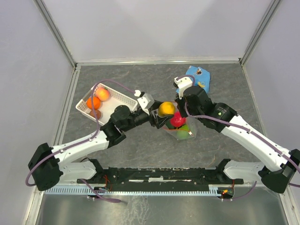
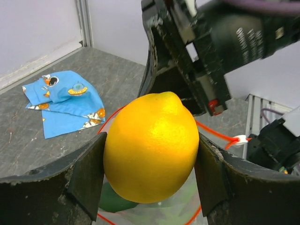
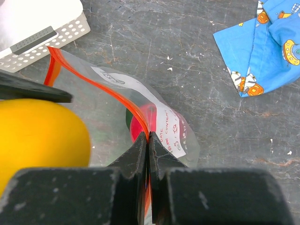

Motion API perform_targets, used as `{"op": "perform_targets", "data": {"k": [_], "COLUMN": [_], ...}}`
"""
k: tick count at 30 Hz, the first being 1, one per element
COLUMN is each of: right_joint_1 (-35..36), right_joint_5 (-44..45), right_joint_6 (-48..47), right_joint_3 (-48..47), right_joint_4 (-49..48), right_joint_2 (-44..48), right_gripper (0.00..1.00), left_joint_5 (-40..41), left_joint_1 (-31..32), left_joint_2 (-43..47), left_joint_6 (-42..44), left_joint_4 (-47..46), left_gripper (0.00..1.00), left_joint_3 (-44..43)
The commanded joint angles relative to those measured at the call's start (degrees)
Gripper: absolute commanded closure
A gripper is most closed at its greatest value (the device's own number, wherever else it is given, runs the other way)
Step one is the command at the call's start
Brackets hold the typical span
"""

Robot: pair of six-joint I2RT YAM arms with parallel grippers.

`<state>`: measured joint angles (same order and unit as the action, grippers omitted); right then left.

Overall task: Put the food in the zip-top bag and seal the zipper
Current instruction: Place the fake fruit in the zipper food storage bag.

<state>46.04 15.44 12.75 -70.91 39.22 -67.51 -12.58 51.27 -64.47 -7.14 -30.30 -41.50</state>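
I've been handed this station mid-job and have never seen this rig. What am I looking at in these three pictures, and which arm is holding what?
Two robot arms work at a grey table. The wide picture looks down from above. The other two come from a camera on each wrist. The left gripper is clamped on a yellow-orange fruit, held over the open mouth of the zip-top bag. The right gripper pinches the bag at its red-orange zipper, holding that edge up. A red fruit and a green one are already inside. In the white basket sit three more fruits, and a blue packet lies beyond the bag.
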Motion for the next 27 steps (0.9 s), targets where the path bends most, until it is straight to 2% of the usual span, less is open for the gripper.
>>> {"op": "perform_targets", "data": {"k": [1,6,20,27], "right_joint_1": [-0.16,-0.16,-0.16,-0.16], "right_joint_5": [-0.91,-1.12,-0.58,-0.85], "right_joint_6": [1.17,1.31,1.35,1.53], "right_joint_3": [-1.2,-1.03,-0.32,-0.05], "right_joint_4": [-3.34,-2.93,-2.67,-2.66], "right_joint_2": [1.1,1.63,2.55,2.38], "right_gripper": [0.92,0.92,0.91,0.91], "left_joint_5": [0.35,2.08,14.77,14.92], "left_joint_1": [0.64,0.8,0.81,0.77], "left_joint_2": [-3.11,-5.9,-6.17,-5.25], "left_joint_6": [5.03,6.47,8.24,7.1], "left_joint_4": [-7.55,-7.13,-2.15,-0.23], "left_gripper": [0.49,0.43,0.23,0.14], "left_joint_3": [0.36,0.39,3.0,2.56]}}
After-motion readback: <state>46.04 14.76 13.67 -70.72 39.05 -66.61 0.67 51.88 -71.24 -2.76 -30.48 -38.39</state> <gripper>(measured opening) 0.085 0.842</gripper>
